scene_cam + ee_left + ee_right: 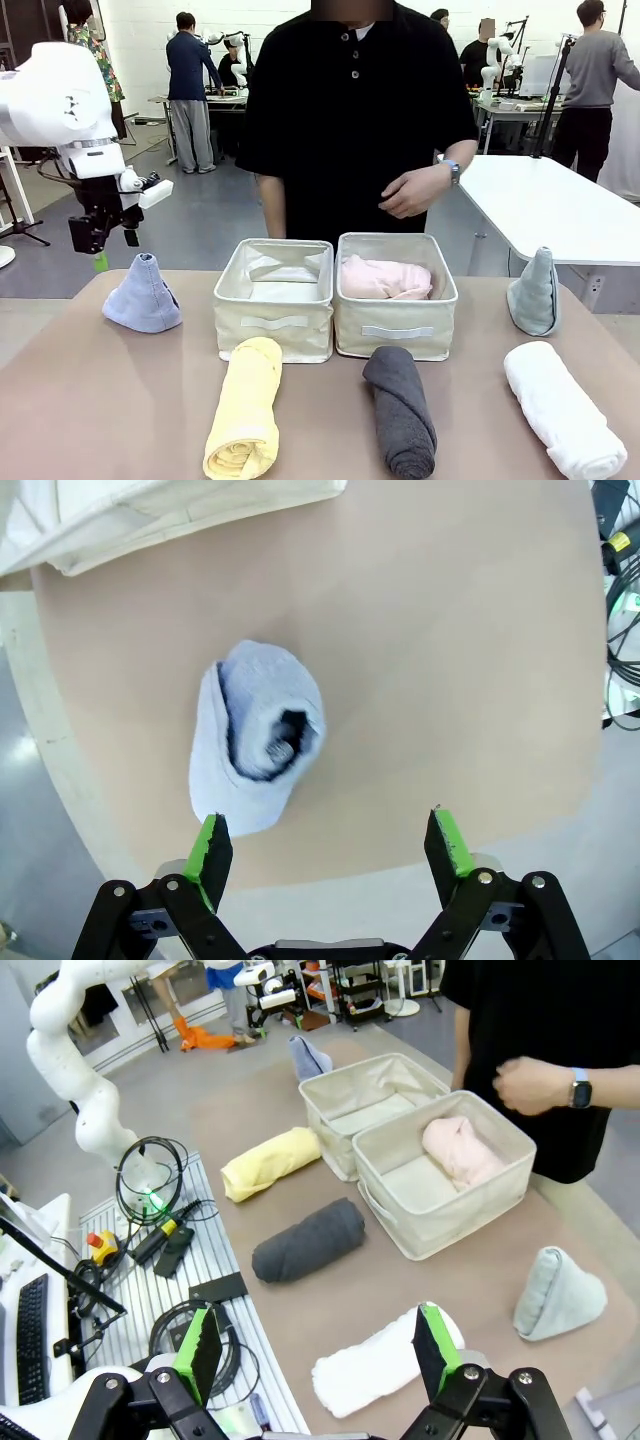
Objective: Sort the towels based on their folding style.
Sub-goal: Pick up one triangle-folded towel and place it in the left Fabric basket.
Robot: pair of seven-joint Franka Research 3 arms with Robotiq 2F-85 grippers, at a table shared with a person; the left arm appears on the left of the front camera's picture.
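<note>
**Left gripper open over the blue cone; pink roll in a bin**

The table (90, 410) is read as a clock face from the robot's side, with twelve o'clock toward the person. Two beige fabric bins stand side by side at its centre, the left bin (275, 322) and the right bin (396, 332), with their walls touching or nearly so; the pink towel (385, 278) lies inside the right bin.

The light blue cone (255, 745) stands upright at ten o'clock, near the table's left edge and well apart from the left bin; the left gripper (326, 825) hangs above it with its jaws spread wide and nothing between them. In the front view the gripper sits at about eleven o'clock of the cone's tip and does not touch it; in the left wrist view the cone's open top lies at eleven o'clock from the gap between the fingers.

The pale teal cone (535, 293) stands upright at two o'clock, beside the right bin but clear of it. Three rolls lie along the near edge: the yellow roll (245, 405) at seven o'clock, just in front of the left bin; the dark grey roll (400, 410) at six o'clock, in front of the right bin; the white roll (562, 408) at four o'clock.

The right gripper (318, 1325) is high over the near right corner, jaws wide and empty; the white roll lies below it. The person's hand (415, 190) is held at the waist, above the right bin.
</note>
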